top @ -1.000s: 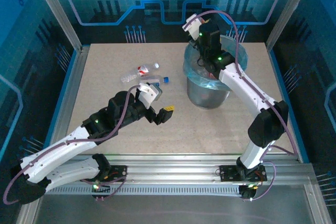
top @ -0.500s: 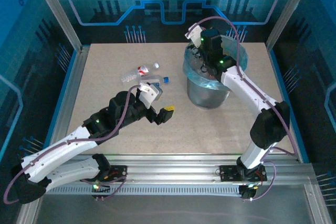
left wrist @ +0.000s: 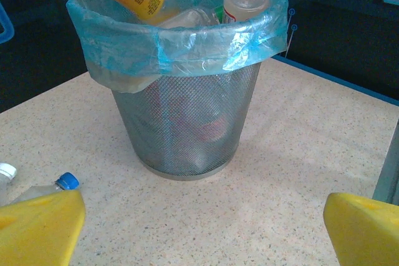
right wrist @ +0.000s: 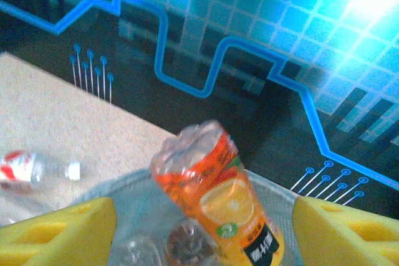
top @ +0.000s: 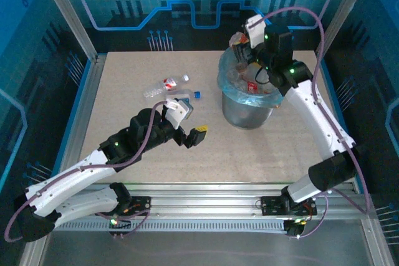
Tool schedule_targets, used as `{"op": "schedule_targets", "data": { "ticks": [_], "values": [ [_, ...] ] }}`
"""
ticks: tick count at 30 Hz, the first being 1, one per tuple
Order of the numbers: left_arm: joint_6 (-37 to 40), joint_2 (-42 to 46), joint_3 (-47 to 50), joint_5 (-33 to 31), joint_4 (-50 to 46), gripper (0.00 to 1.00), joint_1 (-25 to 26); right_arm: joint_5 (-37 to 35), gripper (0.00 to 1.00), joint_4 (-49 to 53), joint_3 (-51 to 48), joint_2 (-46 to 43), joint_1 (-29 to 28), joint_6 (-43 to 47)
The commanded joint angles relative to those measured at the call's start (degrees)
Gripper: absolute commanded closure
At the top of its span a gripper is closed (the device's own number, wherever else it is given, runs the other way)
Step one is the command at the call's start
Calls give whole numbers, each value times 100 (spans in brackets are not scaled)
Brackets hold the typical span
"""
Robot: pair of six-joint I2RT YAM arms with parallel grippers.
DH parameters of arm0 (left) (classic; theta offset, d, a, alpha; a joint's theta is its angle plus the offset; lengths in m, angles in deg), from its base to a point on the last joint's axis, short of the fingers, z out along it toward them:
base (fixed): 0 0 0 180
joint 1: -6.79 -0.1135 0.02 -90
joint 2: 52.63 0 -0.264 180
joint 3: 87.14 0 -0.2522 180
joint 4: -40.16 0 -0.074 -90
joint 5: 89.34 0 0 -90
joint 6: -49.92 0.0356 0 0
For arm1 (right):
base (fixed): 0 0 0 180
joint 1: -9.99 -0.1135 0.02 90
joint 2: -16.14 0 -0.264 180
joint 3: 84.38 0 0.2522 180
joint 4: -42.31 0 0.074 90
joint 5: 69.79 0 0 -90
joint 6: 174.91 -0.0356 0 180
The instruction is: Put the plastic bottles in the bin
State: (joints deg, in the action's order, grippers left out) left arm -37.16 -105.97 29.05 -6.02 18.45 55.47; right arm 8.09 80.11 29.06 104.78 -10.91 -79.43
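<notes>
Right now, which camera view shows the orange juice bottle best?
The right wrist view: the orange juice bottle sits central, crushed top and fruit label clear. The left wrist view cuts it off at the top edge, above the bin. The top view shows it small, blurred.

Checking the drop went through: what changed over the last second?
The right gripper rose and shifted slightly right, still at the bin's far left rim; an orange-labelled bottle now tilts there, free between its open fingers. The left gripper and both table bottles stayed put.
</notes>
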Motion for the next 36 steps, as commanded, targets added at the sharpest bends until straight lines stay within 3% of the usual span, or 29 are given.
{"op": "schedule_targets", "data": {
  "ticks": [1,8,15,29,36],
  "values": [
    [-98,-14,61,-50,171,1,44,-233,21,939,1028,733,43,-1195],
    [-91,112,64,-81,25,1,44,-151,16,1691,2566,1914,43,-1620],
    [-106,352,189,-145,-11,1,45,816,17,3246,4484,3042,131,-1425],
    [-6,485,353,-301,-30,1,45,2699,23,3248,2481,1703,340,-906],
    [-54,487,450,-299,35,1,44,2669,28,3270,1445,1282,368,-952]
  ]
}}
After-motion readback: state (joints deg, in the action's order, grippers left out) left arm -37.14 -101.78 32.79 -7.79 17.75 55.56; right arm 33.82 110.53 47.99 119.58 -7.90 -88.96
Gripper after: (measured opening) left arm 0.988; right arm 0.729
